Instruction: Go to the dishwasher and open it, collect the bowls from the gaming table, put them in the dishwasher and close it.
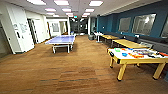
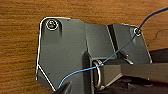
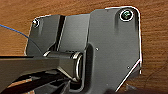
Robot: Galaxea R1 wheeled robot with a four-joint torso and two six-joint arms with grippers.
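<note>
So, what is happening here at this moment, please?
Nothing is being handled right now. The head view looks across a large room with brown carpet. The gaming table, white on top with yellow legs, stands at the right, with colourful game sheets and small bright things, some green and blue, on it; whether these are the bowls I cannot tell. A blue table-tennis table stands further back, and plain yellow tables line the blue wall. Both wrist views look down at the carpet.

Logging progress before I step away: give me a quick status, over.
Grippers: fingers not discernible. Gaming table ahead on the right, green bowl and blue bowl on top. Open wood-look floor between; ping-pong table off to the left.
</note>
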